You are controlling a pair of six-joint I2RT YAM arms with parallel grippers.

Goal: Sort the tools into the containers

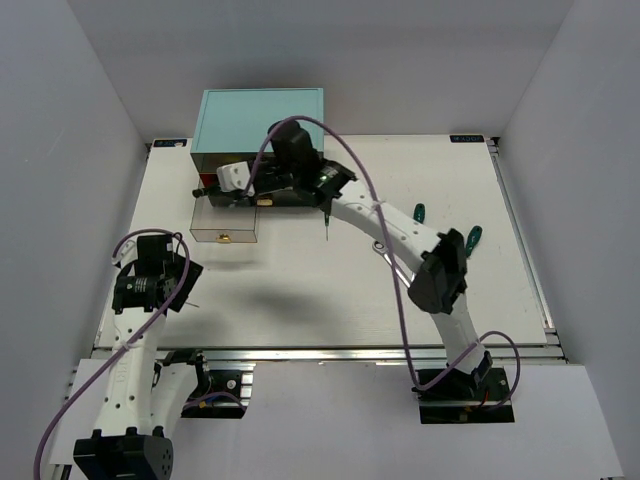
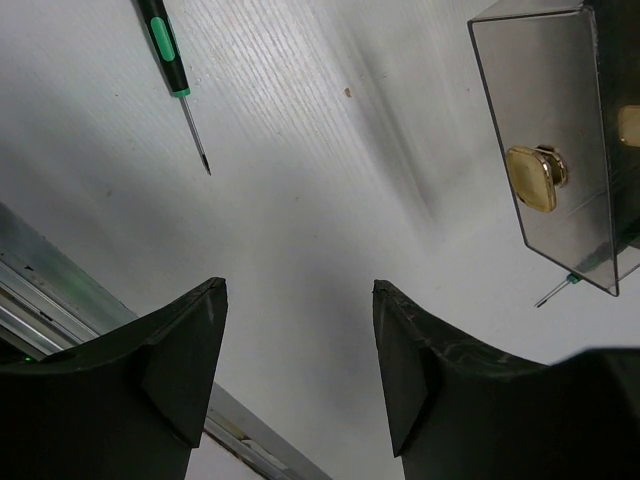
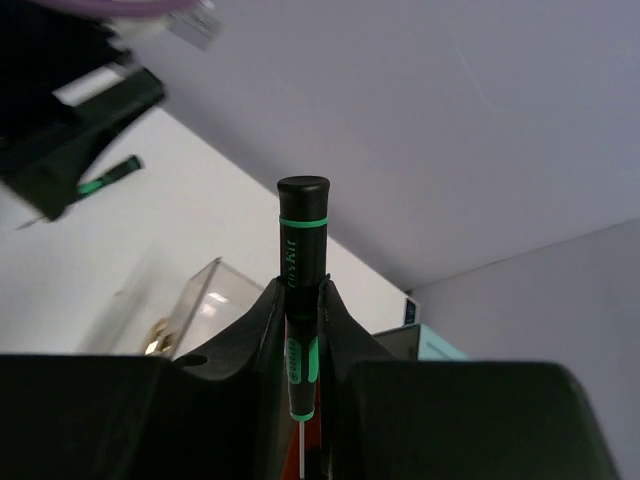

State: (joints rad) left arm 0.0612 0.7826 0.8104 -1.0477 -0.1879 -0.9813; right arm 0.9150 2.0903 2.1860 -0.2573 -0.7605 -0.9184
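**Right gripper holds a screwdriver by the cabinet, left gripper is empty**

At the left side of the table (image 1: 300, 320), the left gripper (image 2: 298, 290) hangs above the bare surface. Its jaws are wide apart and nothing is between them. A loose screwdriver (image 2: 163, 42) with a black and green handle lies flat on the table a little ahead of it. Further right, a brownish drawer (image 2: 540, 90) with a gold knob (image 2: 535, 178) stands out in front of the teal cabinet (image 1: 260, 118). The right gripper (image 3: 300, 290) is near the cabinet front, with its jaws closed tight on a slim screwdriver (image 3: 302, 230). The black cap of this one sticks out beyond the fingertips. At the right, one green handle (image 1: 419, 211) and a second green handle (image 1: 474, 235) lie on the table beside the right arm.
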